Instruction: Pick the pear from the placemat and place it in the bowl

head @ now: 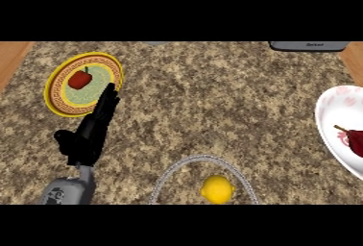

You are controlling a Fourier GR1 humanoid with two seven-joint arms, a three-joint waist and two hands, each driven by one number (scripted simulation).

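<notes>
The left black hand, fingers straight and pressed together, extends over the speckled granite table, fingertips hovering over the edge of the yellow-rimmed round plate carrying a red fruit.

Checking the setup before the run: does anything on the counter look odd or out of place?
Nothing is spilled or damaged. One mismatch: the dark red pear already lies in the white bowl at the right edge, no placemat shows, and the left robot hand points open at a red fruit on the yellow plate.

counter: speckled brown granite | edges: wood strips | lighting: even
</notes>
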